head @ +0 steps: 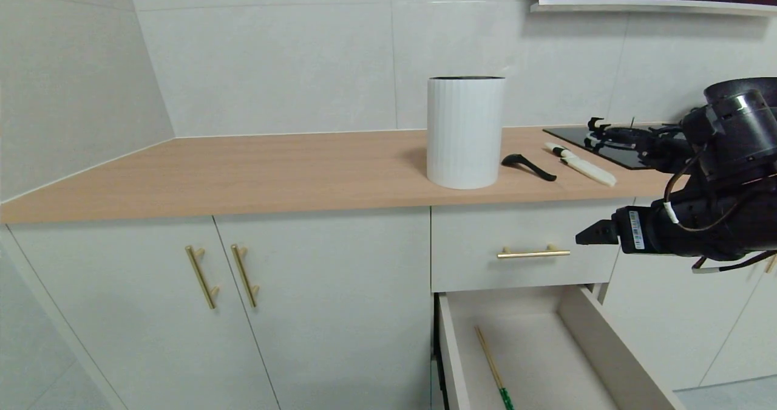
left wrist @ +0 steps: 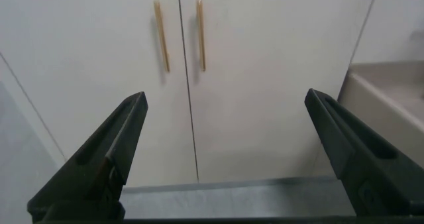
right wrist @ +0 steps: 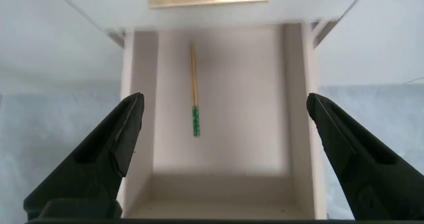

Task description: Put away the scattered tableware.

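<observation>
Open drawer (head: pixel 607 349) taken as reference. A wooden chopstick (right wrist: pixel 195 91) with a green end lies flat on the drawer floor, lengthwise, nearer the drawer's left wall, green end toward the pulled-out front; whether it is one stick or a pair lying together, cannot tell. The right gripper (head: pixel 590 234) hangs above the drawer, near the closed drawer's gold handle (head: pixel 533 252), jaws spread wide, holding nothing. From its wrist camera the chopstick shows between the two fingers, below them and well apart, no contact. On the countertop (head: pixel 243 173) above the drawer stand a white ribbed canister (head: pixel 465 132), a black ladle (head: pixel 528 166) and a white-handled utensil (head: pixel 580 164). The left gripper (left wrist: pixel 225 97), jaws also wide and empty, faces the cabinet doors (left wrist: pixel 265 85) left of the drawer.
</observation>
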Robot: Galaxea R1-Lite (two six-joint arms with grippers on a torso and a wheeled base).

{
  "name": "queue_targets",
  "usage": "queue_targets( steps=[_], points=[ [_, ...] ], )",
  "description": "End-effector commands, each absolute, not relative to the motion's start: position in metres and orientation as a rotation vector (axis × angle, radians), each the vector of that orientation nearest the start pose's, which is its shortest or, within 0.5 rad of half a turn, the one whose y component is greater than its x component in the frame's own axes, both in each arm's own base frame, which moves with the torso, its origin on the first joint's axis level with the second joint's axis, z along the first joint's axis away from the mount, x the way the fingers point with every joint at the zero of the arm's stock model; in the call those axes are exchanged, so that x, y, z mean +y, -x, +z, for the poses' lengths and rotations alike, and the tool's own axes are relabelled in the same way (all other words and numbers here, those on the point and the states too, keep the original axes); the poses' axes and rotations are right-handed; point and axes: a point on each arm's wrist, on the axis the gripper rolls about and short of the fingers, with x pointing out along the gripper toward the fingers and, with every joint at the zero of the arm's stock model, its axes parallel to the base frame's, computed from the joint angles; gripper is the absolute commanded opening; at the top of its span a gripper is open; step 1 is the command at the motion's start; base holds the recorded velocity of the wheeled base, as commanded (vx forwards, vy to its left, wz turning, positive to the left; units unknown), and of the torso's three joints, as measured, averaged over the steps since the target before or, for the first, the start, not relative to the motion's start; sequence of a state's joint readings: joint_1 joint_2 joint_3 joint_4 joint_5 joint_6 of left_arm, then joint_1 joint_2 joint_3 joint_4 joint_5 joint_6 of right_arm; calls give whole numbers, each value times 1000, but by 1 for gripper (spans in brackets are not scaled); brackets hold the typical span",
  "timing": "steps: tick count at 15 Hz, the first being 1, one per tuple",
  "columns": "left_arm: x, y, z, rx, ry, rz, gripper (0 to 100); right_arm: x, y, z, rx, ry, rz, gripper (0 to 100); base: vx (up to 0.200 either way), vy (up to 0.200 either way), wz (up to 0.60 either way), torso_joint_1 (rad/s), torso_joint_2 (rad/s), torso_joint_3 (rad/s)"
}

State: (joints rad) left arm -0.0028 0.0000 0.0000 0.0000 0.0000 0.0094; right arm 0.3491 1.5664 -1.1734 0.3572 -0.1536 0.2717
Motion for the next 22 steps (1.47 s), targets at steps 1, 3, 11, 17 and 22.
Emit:
queue_targets(
  steps=[1, 3, 11, 17, 22],
  points=[
    [0, 23, 75, 0, -9, -2, 100, 88, -250, 231, 756, -68, 87, 100, 0, 0, 0, 168, -510, -286],
    [0, 23, 75, 0, -9, -3, 100, 89, -251, 229, 761, -64, 88, 100, 0, 0, 0, 173, -474, -290],
    [0, 23, 75, 0, -9, -3, 100, 90, -253, 223, 780, -41, 93, 100, 0, 0, 0, 191, -480, -279],
    [0, 23, 75, 0, -9, -2, 100, 67, -329, 222, 531, -38, 97, 100, 0, 0, 0, 62, -137, -79],
    [0, 23, 75, 0, -9, -2, 100, 49, -406, 195, 527, 3, 271, 100, 0, 0, 0, 0, 0, 0]
  ],
)
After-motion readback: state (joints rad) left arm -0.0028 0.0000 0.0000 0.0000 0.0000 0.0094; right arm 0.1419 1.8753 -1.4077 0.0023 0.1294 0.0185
